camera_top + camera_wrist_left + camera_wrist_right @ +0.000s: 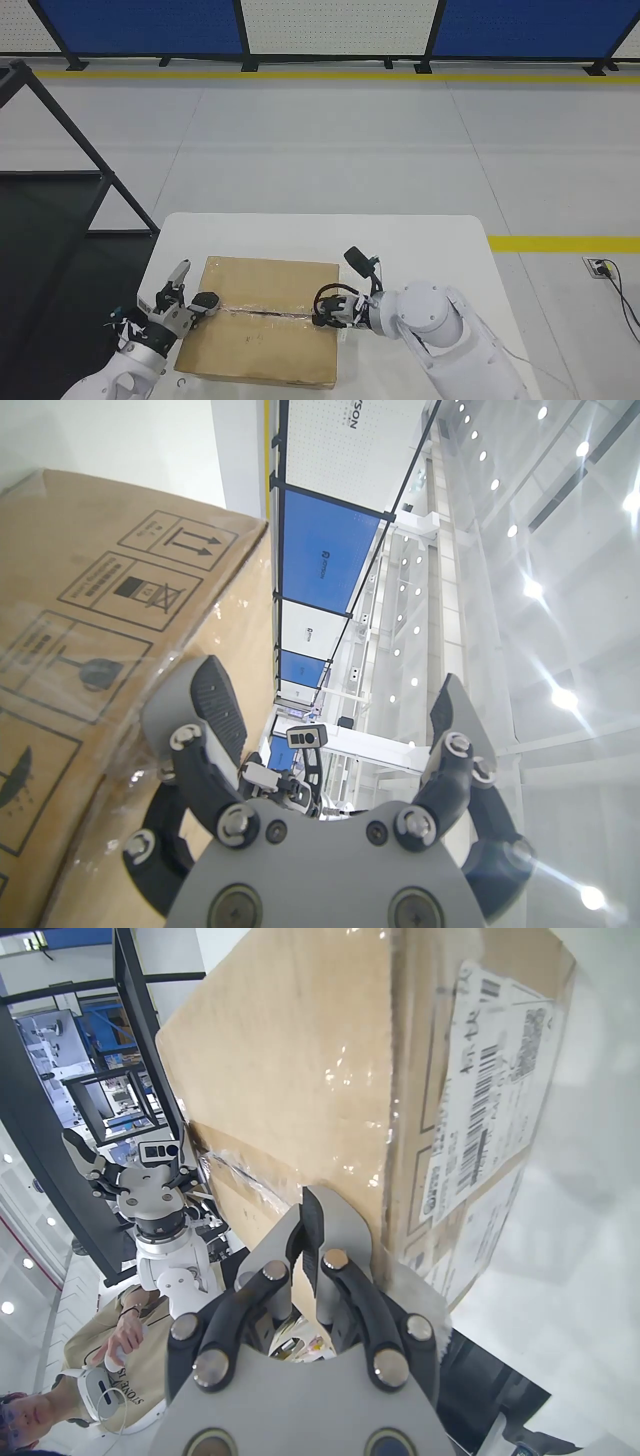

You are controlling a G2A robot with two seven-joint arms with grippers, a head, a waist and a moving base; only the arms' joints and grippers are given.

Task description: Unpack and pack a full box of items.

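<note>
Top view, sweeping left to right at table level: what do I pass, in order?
black frame → left gripper, fingers open → cardboard box → right gripper, fingers shut → floor socket

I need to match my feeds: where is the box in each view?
Top view: box lies between the left gripper and the right gripper.
Left wrist view: box, printed-symbol side showing, is beside one finger.
Right wrist view: box is just beyond the shut right gripper, with its label side visible.
Shared landmark: the open left gripper at the box's edge.
</note>
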